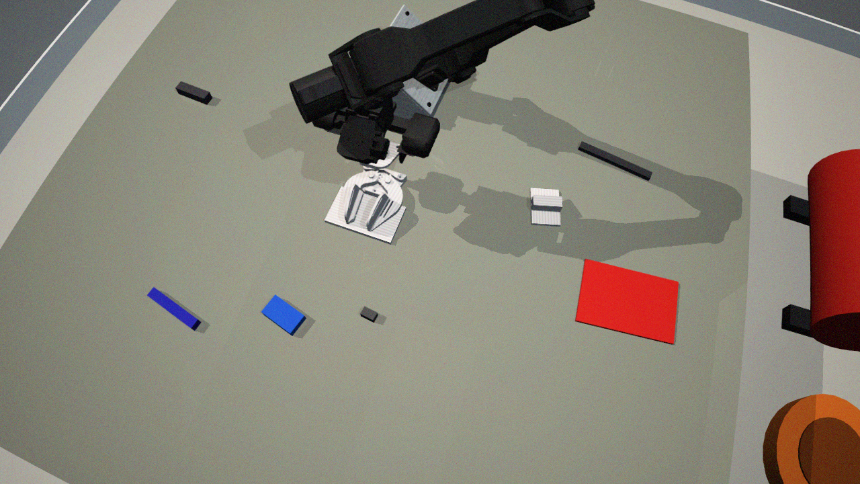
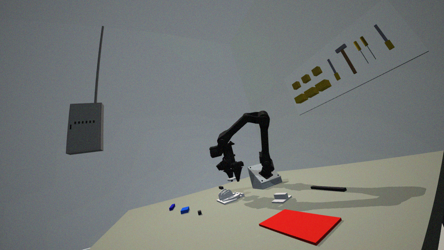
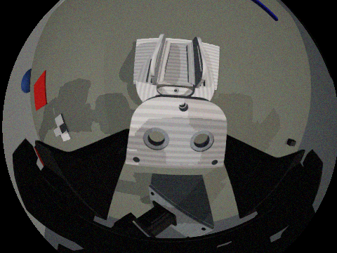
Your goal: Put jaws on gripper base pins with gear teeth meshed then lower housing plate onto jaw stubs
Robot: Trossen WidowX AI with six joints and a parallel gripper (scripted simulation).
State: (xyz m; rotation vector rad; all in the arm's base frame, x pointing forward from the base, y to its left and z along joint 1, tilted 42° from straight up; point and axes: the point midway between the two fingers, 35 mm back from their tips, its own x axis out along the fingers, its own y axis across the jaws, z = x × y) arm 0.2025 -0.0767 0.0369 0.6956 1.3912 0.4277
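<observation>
My gripper (image 1: 384, 157) (image 2: 235, 180) (image 3: 176, 136) is shut on the white housing plate (image 1: 392, 151) (image 2: 230, 179) (image 3: 179, 154), one finger at each side edge. The plate has two large round holes and hangs above the table, behind the gripper base in the top view. The white gripper base (image 1: 336, 213) (image 2: 224, 202) (image 3: 142, 53) lies on the table, with a left jaw (image 3: 159, 60) and a right jaw (image 3: 199, 60) standing on it, roughly parallel. Two round stubs show near their rear ends in the top view. The plate hides the stubs and gear teeth in the wrist view.
A white ridged block (image 1: 545, 214) (image 2: 280, 196) stands right of the base. A red panel (image 1: 627, 302) (image 2: 300, 225), a long black bar (image 1: 614, 160) (image 2: 328, 188), a blue block (image 1: 282, 313), a dark-blue bar (image 1: 172, 308) and small black blocks (image 1: 193, 92) (image 1: 369, 313) lie around.
</observation>
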